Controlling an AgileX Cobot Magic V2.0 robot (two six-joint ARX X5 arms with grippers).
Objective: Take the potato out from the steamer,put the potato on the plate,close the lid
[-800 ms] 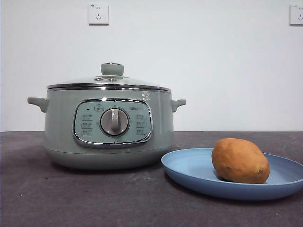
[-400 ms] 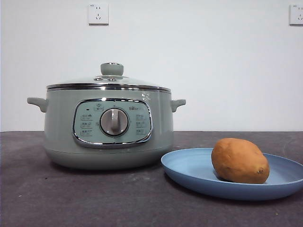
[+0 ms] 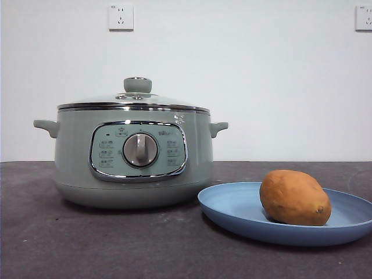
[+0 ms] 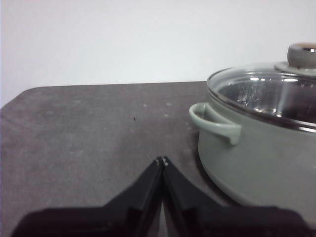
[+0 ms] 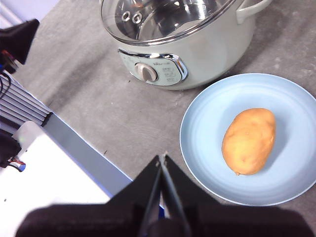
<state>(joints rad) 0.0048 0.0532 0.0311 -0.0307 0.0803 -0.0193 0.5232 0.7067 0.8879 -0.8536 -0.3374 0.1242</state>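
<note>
The sage-green steamer stands left of centre with the glass lid seated on its rim, knob upright. The orange-brown potato lies on the light-blue plate to the steamer's right. The wrist views show the same: lid on the steamer, potato on the plate beside the steamer. My left gripper is shut, low over the table beside the steamer's handle. High above the table's front edge, my right gripper is shut too. Neither holds anything.
Two wall sockets sit high on the white wall behind. A white and blue base with cables lies past the table's front edge in the right wrist view. Dark grey tabletop spreads in front of the steamer.
</note>
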